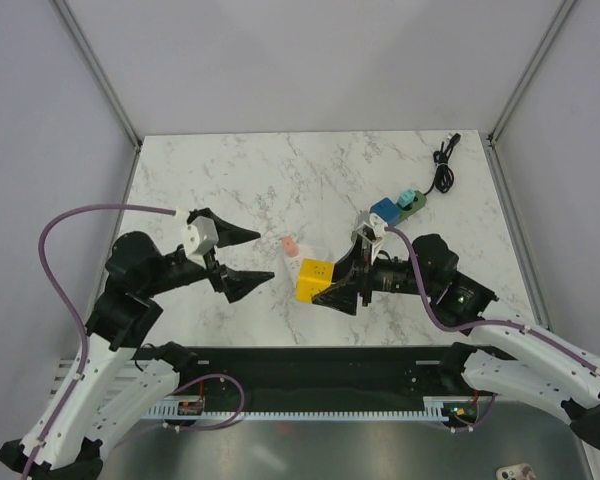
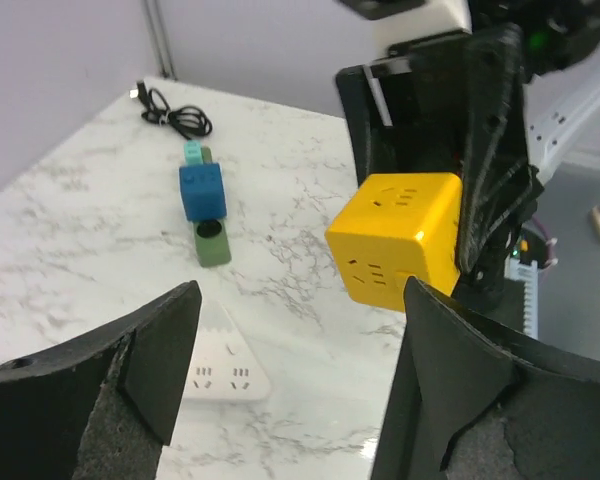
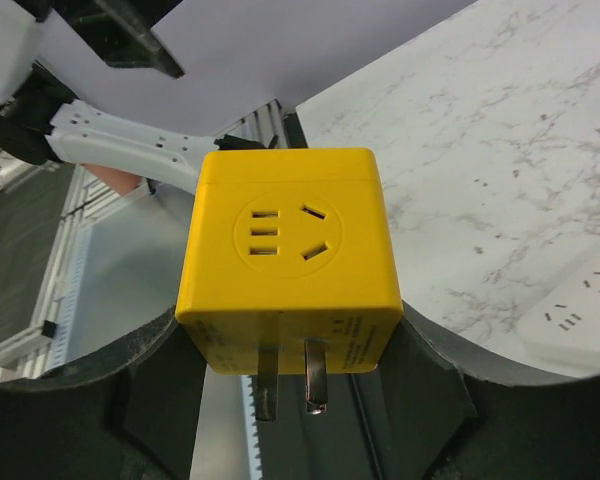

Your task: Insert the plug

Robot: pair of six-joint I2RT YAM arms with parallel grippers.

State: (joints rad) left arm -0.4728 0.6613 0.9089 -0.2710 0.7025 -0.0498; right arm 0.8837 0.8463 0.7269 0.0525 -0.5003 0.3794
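Top external view: the right hand (image 1: 332, 285) is clamped on the yellow cube adapter (image 1: 313, 279), one finger on each of two opposite faces, near the middle of the table (image 1: 230, 190) and toward its near edge. The left hand (image 1: 265, 257) is spread wide and holds nothing, its fingertips pointing at the cube from the left. Between the two hands lies a white power strip (image 1: 294, 264), just beside the cube, with a pink far end. Open marble stretches to the left and toward the far edge. At the far right a blue cube adapter (image 1: 386, 211) sits on a green power strip (image 1: 412, 200), and a coiled black cable (image 1: 443, 165) lies beyond them near the corner. The right wrist view adds what the overhead view hides: two flat metal prongs (image 3: 315, 378) jutting from the cube's lower face, and a socket face turned to the camera. The left wrist view shows the cube lifted off the marble and the white strip's socket holes facing up.
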